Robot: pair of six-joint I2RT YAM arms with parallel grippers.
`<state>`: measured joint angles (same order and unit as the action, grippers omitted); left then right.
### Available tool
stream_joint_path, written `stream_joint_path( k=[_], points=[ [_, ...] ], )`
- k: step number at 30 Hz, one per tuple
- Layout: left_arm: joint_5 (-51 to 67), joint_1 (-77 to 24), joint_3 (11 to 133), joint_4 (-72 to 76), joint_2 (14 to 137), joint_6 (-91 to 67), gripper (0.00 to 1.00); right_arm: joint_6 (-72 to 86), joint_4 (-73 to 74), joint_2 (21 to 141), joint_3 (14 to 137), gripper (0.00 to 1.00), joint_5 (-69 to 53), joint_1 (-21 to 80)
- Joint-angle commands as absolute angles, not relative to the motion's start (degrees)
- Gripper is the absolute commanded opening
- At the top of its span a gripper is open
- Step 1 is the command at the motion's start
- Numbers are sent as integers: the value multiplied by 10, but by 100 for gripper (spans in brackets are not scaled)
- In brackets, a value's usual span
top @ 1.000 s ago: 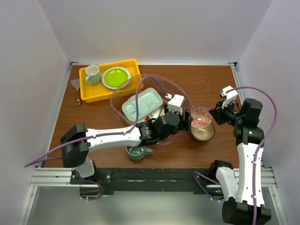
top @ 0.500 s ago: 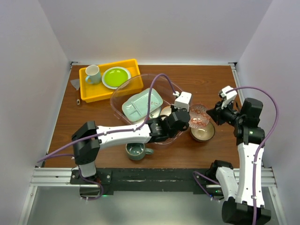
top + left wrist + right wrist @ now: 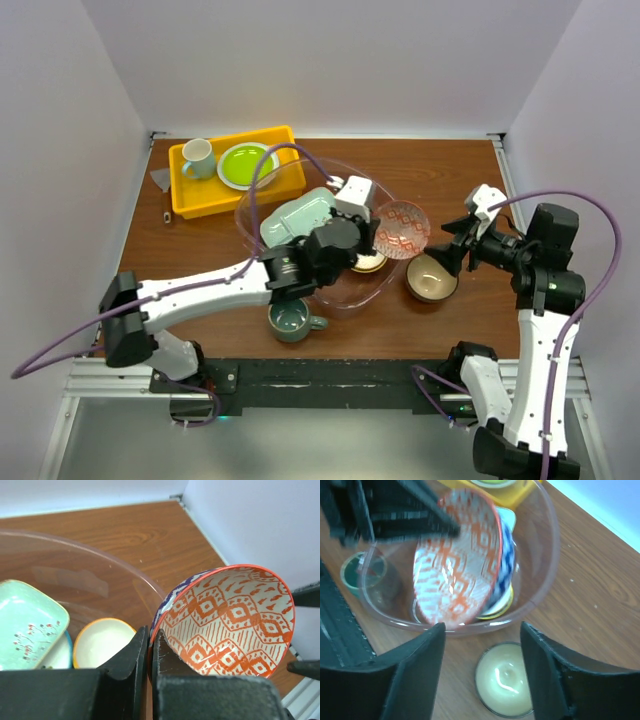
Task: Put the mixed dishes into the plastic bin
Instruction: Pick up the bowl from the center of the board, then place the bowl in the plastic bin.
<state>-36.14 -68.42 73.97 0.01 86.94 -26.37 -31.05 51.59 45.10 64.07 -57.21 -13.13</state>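
The left gripper [image 3: 150, 641] is clamped on the rim of the red-patterned bowl [image 3: 230, 620], tilted over the right side of the plastic bin [image 3: 345, 302]. Next comes lowering and release. The right gripper [image 3: 482, 628], jaws apart, hovers above the cream-lined bowl [image 3: 506, 685], just right of the bin.

The left arm [image 3: 220, 288] and its red bowl [image 3: 402, 228] hang over the bin [image 3: 352, 300], blocking its near and right sides. Bare table [image 3: 440, 170] behind the cream bowl [image 3: 432, 280] lies open to the right gripper [image 3: 452, 250].

High overhead, close wrists; shared bowl [image 3: 402, 229]
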Motion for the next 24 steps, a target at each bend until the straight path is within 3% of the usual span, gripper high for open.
stream_joint_path(
  k=[1, 7, 13, 24],
  points=[
    [-338, -657, 708, 55, 775, -258, 0, -343, 552, 453, 663, 71, -620, -130],
    [-316, -625, 656, 30, 686, -251, 0, -321, 521, 446, 639, 88, -609, -130],
    [-306, -601, 614, 12, 622, -244, 0, -301, 482, 441, 604, 96, -585, -132],
    [-292, -592, 570, 2, 584, -243, 0, -265, 395, 433, 534, 98, -550, -135]
  ],
)
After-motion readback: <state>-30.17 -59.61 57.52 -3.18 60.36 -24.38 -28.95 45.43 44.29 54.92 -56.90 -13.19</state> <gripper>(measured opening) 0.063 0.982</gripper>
